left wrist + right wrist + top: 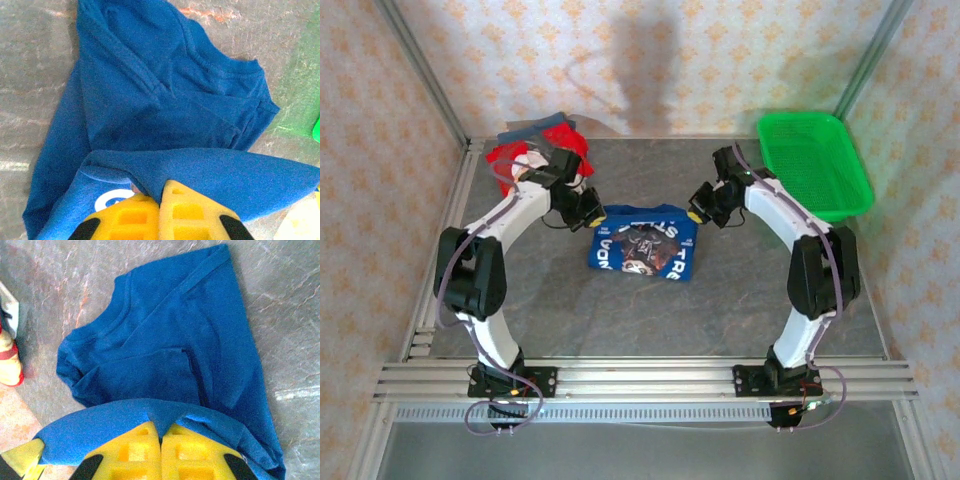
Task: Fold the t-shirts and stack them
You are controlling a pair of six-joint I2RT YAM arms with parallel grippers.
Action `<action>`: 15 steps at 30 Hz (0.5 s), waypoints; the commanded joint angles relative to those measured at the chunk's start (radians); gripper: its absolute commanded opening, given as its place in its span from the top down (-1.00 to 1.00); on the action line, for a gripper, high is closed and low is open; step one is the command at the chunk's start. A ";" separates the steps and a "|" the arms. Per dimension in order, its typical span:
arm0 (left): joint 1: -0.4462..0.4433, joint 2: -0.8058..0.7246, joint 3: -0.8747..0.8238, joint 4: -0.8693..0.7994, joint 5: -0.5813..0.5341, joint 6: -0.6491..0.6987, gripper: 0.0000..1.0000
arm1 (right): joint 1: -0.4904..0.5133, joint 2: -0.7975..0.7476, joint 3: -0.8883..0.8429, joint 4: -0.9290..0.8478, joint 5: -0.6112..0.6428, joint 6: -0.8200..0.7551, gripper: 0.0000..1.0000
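The royal-blue t-shirt [642, 244] lies mid-table with its white lettering and graphic facing up. My left gripper [591, 211] is shut on its far left edge, the blue cloth [210, 170] pinched between the yellow fingers [131, 215]. At the far right edge my right gripper [700, 212] is likewise shut on the shirt [165, 355], a fold of fabric caught between its fingers [187, 452]. The held edge is lifted and draped over the plain blue layers below. A red printed t-shirt [525, 157] sits on darker folded ones at the back left.
A green mesh basket [814, 163] stands at the back right corner, its edge also green in the left wrist view [316, 127]. Patterned walls close off the back and sides. Bare grey tabletop [650, 315] stretches in front of the blue shirt.
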 commanded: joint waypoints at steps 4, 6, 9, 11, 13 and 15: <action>0.012 0.112 0.094 0.001 0.002 0.057 1.00 | -0.034 0.088 0.041 0.007 -0.006 -0.033 1.00; 0.014 0.162 0.120 -0.003 -0.008 0.066 1.00 | -0.036 0.127 0.057 0.019 -0.005 -0.029 1.00; 0.018 0.204 0.154 -0.003 -0.012 0.066 1.00 | -0.038 0.192 0.095 0.042 -0.015 -0.018 1.00; 0.019 0.226 0.179 -0.010 -0.015 0.068 1.00 | -0.037 0.234 0.138 0.036 -0.019 -0.016 1.00; 0.022 0.243 0.205 -0.022 -0.028 0.073 1.00 | -0.037 0.269 0.183 0.025 -0.024 -0.017 0.94; 0.032 0.258 0.230 -0.033 -0.033 0.073 1.00 | -0.042 0.299 0.228 0.006 -0.023 -0.015 0.73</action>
